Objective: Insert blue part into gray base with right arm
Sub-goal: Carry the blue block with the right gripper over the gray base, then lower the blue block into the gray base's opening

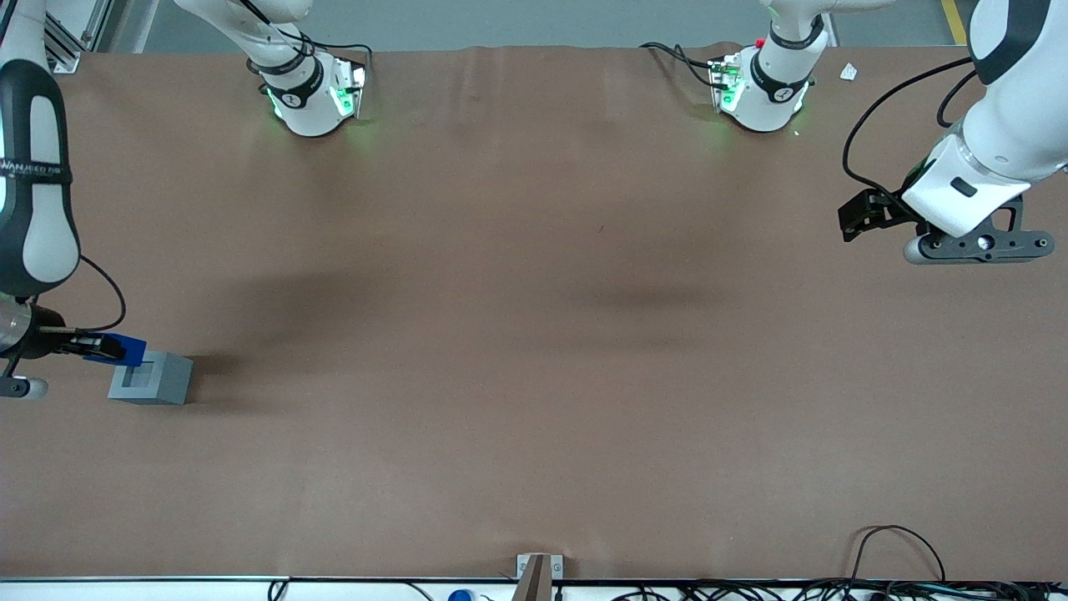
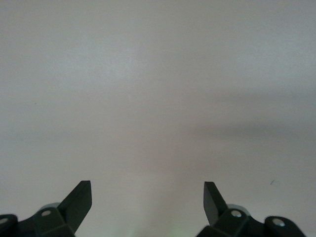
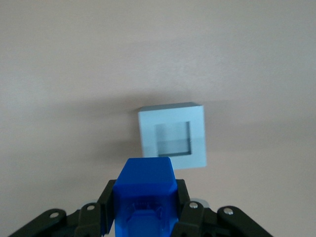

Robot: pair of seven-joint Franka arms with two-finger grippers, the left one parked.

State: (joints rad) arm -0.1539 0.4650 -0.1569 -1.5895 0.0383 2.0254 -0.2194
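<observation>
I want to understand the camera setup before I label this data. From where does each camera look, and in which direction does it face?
Front view: sits high at the table's edge, facing both arm bases; shows the right arm, whose gripper holds the blue part beside the gray base.
Right wrist view: rides the working arm, facing down past its own jaws at blue part and base.
Left wrist view: on the parked arm, facing bare table; only its jaw tips show.
Shared: front and right wrist views both show the blue part and gray base.

Bright-blue part (image 1: 125, 347) pinched in the gripper (image 1: 107, 348) — raised above the table, just beside the gray base (image 1: 152, 378), whose square socket gaped upward — unfilled.
</observation>
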